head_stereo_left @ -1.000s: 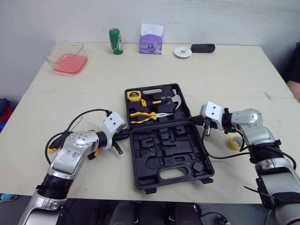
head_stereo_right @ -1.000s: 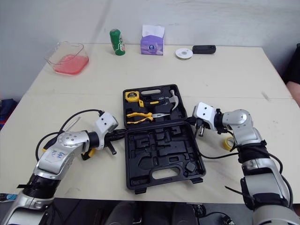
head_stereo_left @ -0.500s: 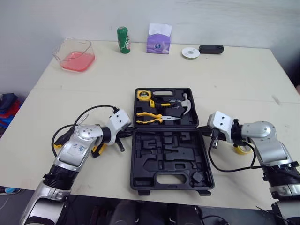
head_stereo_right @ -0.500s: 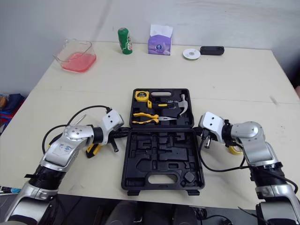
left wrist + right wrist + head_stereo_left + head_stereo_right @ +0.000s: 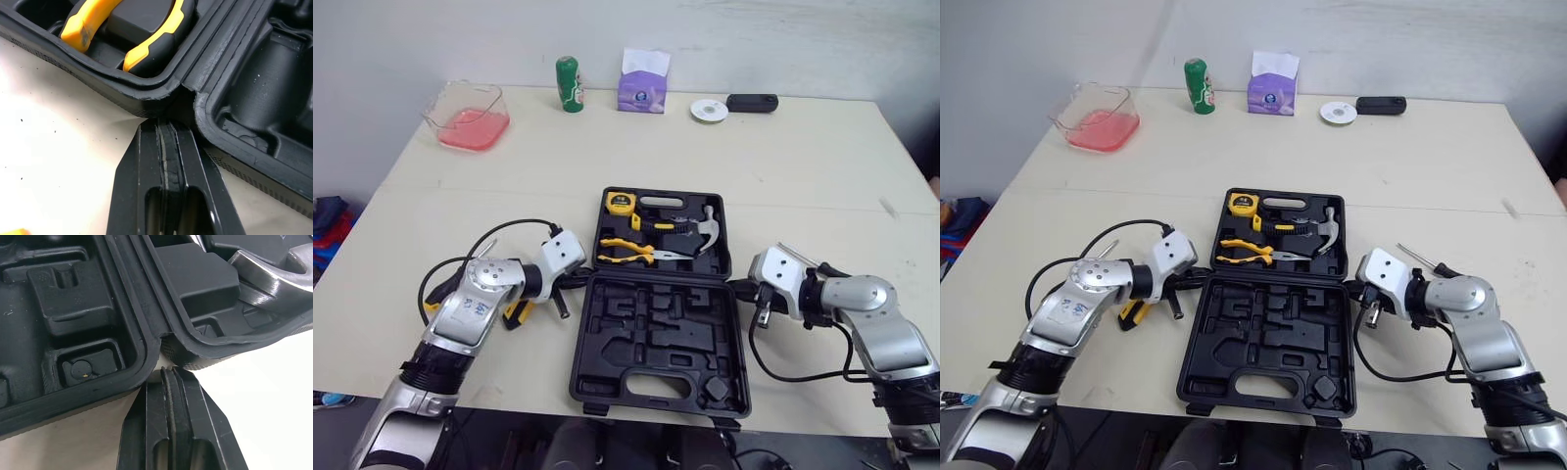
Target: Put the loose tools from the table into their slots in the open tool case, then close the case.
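The black tool case (image 5: 656,333) lies open at the table's middle. Its far half holds a yellow tape measure (image 5: 621,203), yellow-handled pliers (image 5: 631,257) and a hammer (image 5: 705,223); the near half shows empty moulded slots. My left gripper (image 5: 579,281) is shut, its tip against the hinge's left end, as the left wrist view shows with the fingers (image 5: 146,161) pressed together. My right gripper (image 5: 736,289) is shut at the hinge's right end. A yellow-handled tool (image 5: 517,313) lies under my left arm. A thin screwdriver (image 5: 1418,258) lies behind my right arm.
Along the table's far edge stand a clear tub of pink liquid (image 5: 468,116), a green can (image 5: 569,83), a purple tissue box (image 5: 643,88), a white disc (image 5: 709,111) and a black device (image 5: 751,102). The case's near half reaches close to the table's front edge.
The camera has shifted. Both grippers stay shut at the hinge ends. The yellow tape roll beside my right arm is now hidden, and a thin screwdriver shows behind that arm.
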Available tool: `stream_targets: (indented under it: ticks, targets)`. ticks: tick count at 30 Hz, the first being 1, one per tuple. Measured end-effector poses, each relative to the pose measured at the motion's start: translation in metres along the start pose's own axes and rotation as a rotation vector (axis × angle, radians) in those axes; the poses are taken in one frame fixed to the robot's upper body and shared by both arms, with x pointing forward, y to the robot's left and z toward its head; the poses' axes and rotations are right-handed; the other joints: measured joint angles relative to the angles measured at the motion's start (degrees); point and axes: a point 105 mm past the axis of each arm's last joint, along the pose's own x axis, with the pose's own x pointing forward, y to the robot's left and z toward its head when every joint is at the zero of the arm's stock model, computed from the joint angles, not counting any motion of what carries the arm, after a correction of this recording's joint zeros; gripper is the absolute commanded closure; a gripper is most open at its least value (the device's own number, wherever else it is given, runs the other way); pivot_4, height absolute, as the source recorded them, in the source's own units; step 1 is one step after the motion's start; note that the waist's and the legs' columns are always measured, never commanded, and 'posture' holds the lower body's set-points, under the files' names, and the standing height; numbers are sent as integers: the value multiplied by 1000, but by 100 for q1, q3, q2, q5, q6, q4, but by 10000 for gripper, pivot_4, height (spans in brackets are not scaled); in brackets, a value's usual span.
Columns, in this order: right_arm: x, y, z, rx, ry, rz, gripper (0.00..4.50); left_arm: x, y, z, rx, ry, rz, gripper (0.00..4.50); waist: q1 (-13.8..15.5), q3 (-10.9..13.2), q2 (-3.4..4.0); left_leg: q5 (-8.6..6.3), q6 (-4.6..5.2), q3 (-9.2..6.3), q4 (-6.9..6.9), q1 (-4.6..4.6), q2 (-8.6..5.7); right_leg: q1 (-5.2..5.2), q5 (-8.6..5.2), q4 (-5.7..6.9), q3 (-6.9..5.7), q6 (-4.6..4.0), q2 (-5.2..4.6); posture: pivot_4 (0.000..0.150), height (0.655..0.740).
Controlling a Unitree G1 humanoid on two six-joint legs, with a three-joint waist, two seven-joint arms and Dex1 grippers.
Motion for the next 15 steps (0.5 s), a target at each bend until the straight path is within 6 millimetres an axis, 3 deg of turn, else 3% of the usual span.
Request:
stream_targets:
  ticks: [8,12,15]
  targets:
    - [-8,-5,3,-44,-14,27,45000,-16,-2,-5,24,37,-13,44900,-5,1,-1,0,0,2,0,-2,2,-5,0,0,-1,0,2,1500,7400]
    - [-20,-14,2,-58,-8,8,45000,-38,7,3,33,22,4,44900,2,5,-4,0,0,1,3,-4,2,-7,0,-6,1,0,-1,1500,7400]
    - [-39,-25,5,-85,-16,-20,45000,-68,14,8,34,20,11,44900,1,8,-2,0,0,-1,1,-15,2,-15,0,-5,2,0,-1,1500,7400]
